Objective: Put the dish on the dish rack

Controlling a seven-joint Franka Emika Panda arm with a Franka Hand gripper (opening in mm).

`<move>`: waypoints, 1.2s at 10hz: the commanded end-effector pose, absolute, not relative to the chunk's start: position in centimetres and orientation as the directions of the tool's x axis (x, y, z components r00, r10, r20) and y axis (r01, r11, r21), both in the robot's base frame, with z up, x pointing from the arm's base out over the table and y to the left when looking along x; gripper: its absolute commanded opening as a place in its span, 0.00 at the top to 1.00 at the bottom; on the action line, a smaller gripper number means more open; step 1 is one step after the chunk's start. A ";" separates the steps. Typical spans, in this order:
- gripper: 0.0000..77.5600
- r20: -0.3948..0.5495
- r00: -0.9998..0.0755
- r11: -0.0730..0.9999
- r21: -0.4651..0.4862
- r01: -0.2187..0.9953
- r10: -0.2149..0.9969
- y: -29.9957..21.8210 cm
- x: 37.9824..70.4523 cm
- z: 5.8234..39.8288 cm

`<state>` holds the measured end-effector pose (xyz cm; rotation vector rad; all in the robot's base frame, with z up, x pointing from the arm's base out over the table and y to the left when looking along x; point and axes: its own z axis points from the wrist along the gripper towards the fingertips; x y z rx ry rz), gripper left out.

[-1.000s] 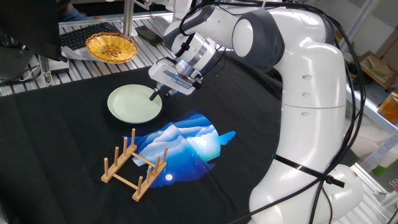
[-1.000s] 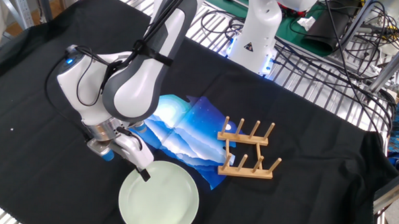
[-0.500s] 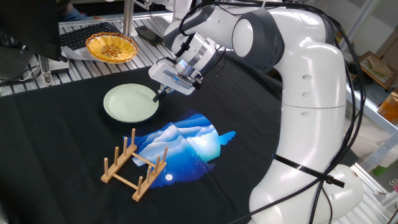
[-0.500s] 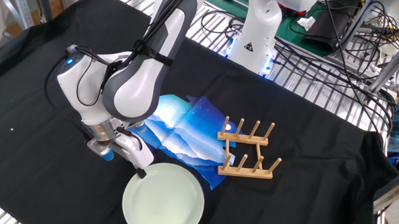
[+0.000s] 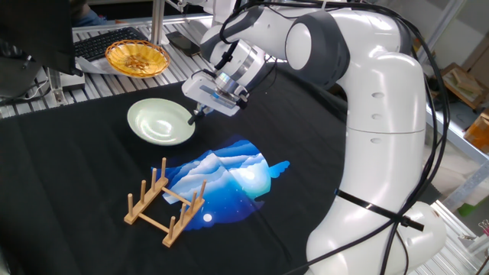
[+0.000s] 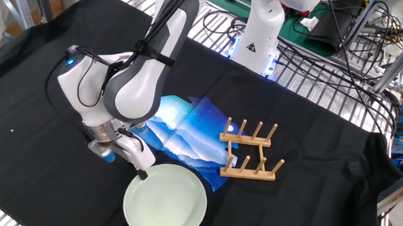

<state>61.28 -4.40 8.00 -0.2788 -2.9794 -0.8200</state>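
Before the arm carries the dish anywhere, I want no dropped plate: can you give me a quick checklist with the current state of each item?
1. Gripper at the dish rim: ok, fingers meet its right edge.
2. Firm pinch on the rim: cannot tell, the fingertips are too small to judge.
3. Dish off the cloth: ok, it looks tilted and raised at the side away from the gripper.
4. Dish rack upright, slots free: ok.
5. Path to the rack: ok, only the flat blue cloth lies between.
6. Woven basket out of the way: ok, behind the dish.
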 end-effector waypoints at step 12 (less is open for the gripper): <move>0.99 0.135 -0.976 0.980 0.076 0.183 0.172 -5.4 60.0 21.1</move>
